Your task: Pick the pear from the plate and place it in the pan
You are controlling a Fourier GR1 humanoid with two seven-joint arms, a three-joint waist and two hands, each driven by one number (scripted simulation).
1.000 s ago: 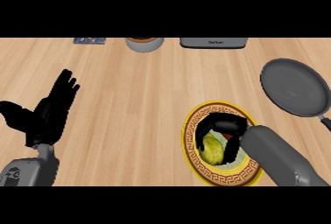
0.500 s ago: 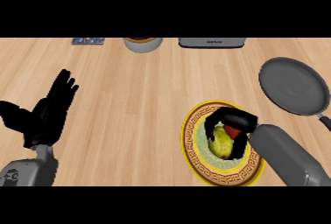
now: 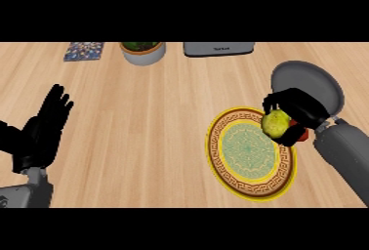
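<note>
My right hand [image 3: 297, 111] is curled round a yellow-green pear [image 3: 276, 122] and holds it above the far right rim of the yellow patterned plate [image 3: 245, 151]. The hand sits between the plate and the grey pan [image 3: 311, 84], overlapping the pan's near edge. The plate's green centre is bare. Part of the pear is hidden by the fingers. My left hand [image 3: 43, 129] rests open at the left edge, fingers up.
Along the far edge stand a white pot with a green plant [image 3: 143, 51], a grey appliance [image 3: 220, 49] and a small patterned tile [image 3: 84, 50]. Bare wooden counter [image 3: 144, 112] lies between the two hands.
The right hand closed on the pear, lifted it off the plate's middle and carried it up and to the right toward the pan. The left hand has not moved.
</note>
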